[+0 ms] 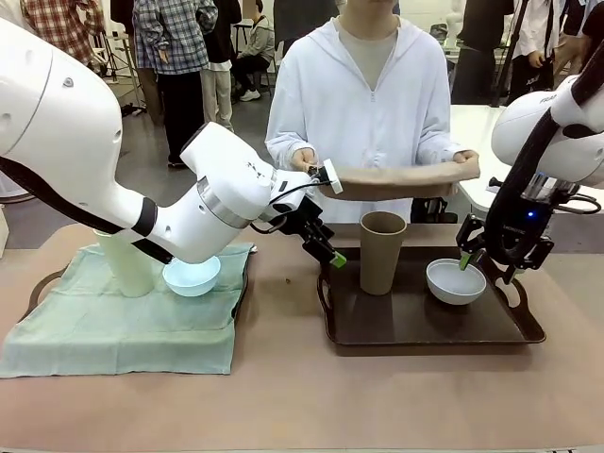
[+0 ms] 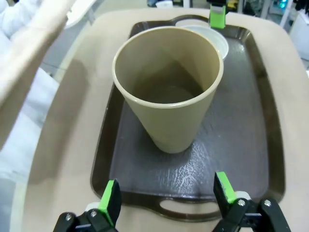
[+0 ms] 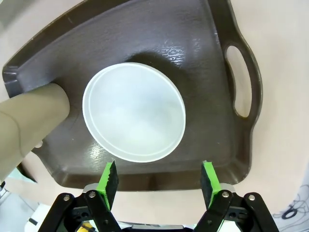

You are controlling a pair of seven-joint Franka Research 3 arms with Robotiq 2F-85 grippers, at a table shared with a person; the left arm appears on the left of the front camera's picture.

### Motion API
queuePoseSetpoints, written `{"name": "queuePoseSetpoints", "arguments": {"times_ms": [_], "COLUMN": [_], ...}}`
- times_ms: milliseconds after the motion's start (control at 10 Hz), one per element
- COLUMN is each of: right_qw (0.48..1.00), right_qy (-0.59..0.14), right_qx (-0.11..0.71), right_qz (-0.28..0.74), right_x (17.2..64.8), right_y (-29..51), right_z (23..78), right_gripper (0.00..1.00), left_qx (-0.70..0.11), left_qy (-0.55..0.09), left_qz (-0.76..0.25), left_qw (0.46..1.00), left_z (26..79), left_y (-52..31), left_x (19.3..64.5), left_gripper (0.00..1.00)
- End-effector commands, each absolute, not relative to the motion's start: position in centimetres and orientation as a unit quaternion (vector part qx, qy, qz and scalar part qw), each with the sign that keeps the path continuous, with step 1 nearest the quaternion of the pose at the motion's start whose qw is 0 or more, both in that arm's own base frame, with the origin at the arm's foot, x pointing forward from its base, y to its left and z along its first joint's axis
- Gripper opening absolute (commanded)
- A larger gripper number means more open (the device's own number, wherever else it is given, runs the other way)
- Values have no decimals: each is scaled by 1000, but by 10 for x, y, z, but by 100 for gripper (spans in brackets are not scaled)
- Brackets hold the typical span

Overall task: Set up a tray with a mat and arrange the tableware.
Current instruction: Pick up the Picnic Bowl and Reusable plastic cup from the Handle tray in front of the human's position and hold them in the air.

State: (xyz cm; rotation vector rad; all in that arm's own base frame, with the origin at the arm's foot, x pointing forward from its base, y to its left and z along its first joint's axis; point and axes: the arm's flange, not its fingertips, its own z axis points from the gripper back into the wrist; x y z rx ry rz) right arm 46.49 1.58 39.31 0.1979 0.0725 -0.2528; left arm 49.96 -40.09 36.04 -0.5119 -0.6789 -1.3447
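Note:
The brown cup (image 1: 382, 251) stands upright on the left part of a dark brown tray (image 1: 425, 326), and the white bowl (image 1: 456, 281) sits on its right part. My left gripper (image 1: 327, 253) is open just left of the cup, level with the tray's left handle. In the left wrist view the cup (image 2: 169, 92) stands ahead of the open left gripper (image 2: 167, 198). My right gripper (image 1: 475, 259) hangs open just above the bowl's far rim. The right wrist view looks down on the bowl (image 3: 134, 112) past that open gripper (image 3: 159, 181). At the left, the pale green cup (image 1: 127, 266) and light blue bowl (image 1: 192, 276) rest on a green mat (image 1: 113, 326).
The green mat covers a second tray, whose handle (image 1: 40, 283) shows at the far left. A person in a white hoodie (image 1: 368, 94) stands at the far edge, holding a tan roll (image 1: 396, 179) level above the brown tray. Bare tabletop (image 1: 302, 396) runs along the near side.

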Motion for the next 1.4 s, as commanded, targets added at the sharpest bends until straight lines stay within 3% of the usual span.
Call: {"name": "queuePoseSetpoints", "arguments": {"times_ms": [0, 500, 1300], "right_qw": [987, 985, 988], "right_qy": [36, -32, -31], "right_qx": [93, 90, 91], "right_qz": [-124, -143, -119], "right_x": [464, 475, 470], "right_y": [17, 25, 20], "right_z": [395, 377, 360], "right_gripper": [88, 88, 88], "left_qx": [-223, -252, -301], "left_qy": [-311, -316, -330], "left_qz": [-608, -622, -641], "left_qw": [696, 670, 624], "left_z": [361, 352, 332], "left_y": [-404, -404, -432], "left_x": [497, 501, 535], "left_gripper": [100, 100, 100]}}
